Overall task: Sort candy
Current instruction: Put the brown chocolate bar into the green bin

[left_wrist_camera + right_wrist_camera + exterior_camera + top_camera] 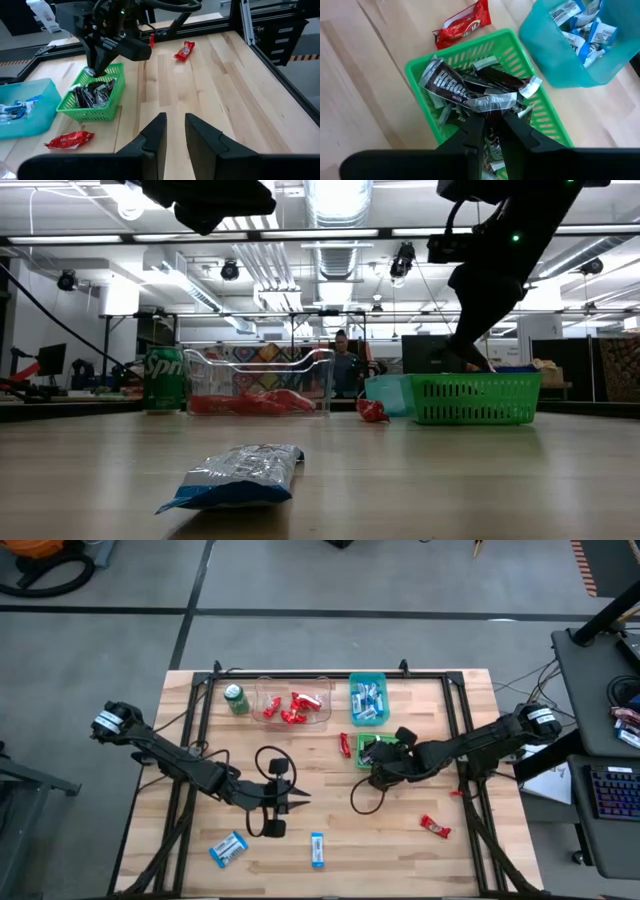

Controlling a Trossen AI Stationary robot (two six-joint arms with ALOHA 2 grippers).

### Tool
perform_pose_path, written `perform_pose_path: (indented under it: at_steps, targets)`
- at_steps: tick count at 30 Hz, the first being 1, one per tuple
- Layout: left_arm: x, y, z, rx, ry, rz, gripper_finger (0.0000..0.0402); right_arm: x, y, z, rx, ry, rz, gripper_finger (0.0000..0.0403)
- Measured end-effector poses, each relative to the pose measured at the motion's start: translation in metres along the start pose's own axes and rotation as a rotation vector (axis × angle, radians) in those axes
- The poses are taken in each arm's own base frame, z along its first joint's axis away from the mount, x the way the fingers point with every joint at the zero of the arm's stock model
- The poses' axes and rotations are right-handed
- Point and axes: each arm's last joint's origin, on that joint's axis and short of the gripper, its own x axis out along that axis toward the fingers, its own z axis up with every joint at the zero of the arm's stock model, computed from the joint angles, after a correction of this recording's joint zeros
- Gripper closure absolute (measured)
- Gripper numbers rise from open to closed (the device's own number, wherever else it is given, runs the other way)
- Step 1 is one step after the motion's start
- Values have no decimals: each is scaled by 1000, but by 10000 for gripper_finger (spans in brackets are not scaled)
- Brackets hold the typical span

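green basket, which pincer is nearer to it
Right. The right pincer hangs directly over the green basket, tips among the dark bars. The left pincer is off to the side, over bare table.

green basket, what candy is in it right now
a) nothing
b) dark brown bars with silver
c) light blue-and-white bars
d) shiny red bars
b, the green basket holds dark brown silver-ended bars, seen in the right wrist view, with the right pincer just above them; the blue-and-white ones sit in the teal bin beside it.
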Motion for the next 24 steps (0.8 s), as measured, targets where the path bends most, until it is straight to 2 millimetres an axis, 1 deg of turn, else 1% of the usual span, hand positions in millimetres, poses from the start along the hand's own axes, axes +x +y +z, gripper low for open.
perform_pose_path:
  at_steps: [4, 9, 11, 13, 17, 24]
  targets:
    - [0, 0, 0, 0, -1, 0, 349, 0, 0, 0, -5, 2, 2, 360]
    - [0, 0, 0, -1, -2, 0, 349, 0, 1, 0, -67, 14, 25, 369]
    - [0, 0, 0, -2, -2, 0, 349, 0, 1, 0, -32, 11, 27, 374]
    - [0, 0, 0, -2, -2, 0, 349, 1, 0, 1, 8, 17, 28, 369]
    - [0, 0, 1, -4, -4, 2, 349, 2, -1, 1, 88, 24, 23, 330]
    - [0, 1, 0, -19, -2, 11, 349, 1, -2, 1, 87, 19, 20, 240]
